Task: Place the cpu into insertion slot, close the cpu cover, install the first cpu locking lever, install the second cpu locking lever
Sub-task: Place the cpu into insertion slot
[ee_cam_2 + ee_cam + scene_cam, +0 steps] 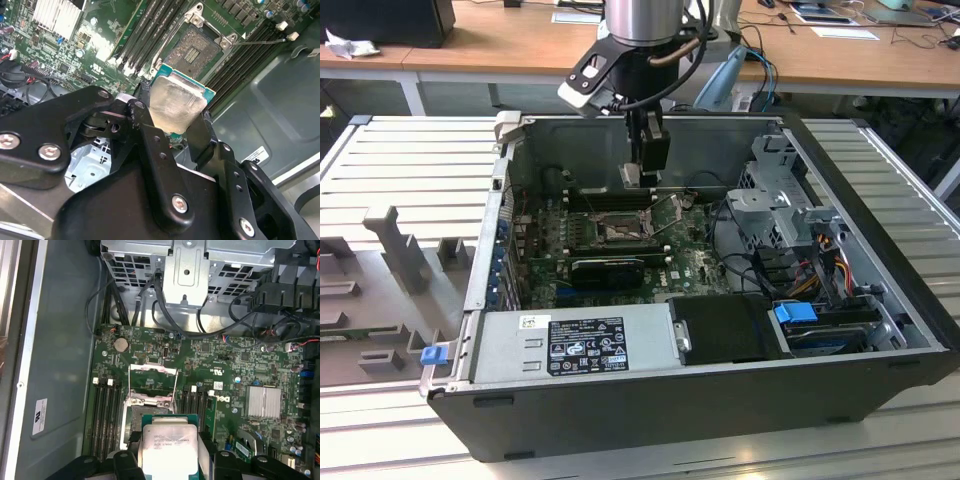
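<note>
Lab bench, mid-assembly: the robot's gripper (640, 178) hangs in the upper centre of the exterior view, over an opened PC case (720, 410). Its black fingers (147, 125) are clamped on two opposite edges of the cpu (177, 105), silver lid facing up. The chip is held in the air, above and just short of the insertion slot (142, 412), not yet touching it. The cpu cover (152, 370) looks swung up on its hinge at the slot's right edge, leaving the dark socket (192, 50) exposed btwn the long black memory slots (107, 415).

Judged from here, doing this well means keeping the chip level, squaring its corners w/ the socket rim, then going straight down; any sideways slide could bend contacts. Let go only once it sits flat.

The case lies on its side on a ribbed grey metal table (410, 150). A power supply (570, 340) fills the lower centre and a drive cage (780, 200) sits at the exterior view's right. Grey fixture blocks (390, 240) stand at its left. Wooden desks (500, 40) w/ cables and papers run along the top of the frame.
</note>
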`<state>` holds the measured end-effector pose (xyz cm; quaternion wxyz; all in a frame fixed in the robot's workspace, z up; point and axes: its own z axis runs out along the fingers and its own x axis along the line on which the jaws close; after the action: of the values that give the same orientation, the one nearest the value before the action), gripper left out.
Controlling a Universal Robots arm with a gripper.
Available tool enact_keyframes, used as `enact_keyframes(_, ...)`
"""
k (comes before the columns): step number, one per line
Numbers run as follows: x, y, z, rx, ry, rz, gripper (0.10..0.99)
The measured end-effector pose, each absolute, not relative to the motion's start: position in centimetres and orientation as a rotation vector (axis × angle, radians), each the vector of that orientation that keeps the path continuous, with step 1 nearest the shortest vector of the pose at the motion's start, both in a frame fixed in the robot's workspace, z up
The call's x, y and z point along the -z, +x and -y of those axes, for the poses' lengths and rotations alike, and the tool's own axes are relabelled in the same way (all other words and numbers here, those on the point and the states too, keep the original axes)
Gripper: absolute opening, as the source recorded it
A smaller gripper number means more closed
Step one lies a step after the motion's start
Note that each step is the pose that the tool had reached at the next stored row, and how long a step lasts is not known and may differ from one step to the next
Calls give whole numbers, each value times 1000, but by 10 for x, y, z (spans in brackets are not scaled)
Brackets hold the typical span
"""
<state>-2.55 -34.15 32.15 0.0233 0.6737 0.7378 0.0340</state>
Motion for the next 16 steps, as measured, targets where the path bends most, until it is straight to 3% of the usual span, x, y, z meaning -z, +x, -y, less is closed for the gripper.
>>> enact_keyframes(16,-291,-31,340,-103,2161,-2211,529)
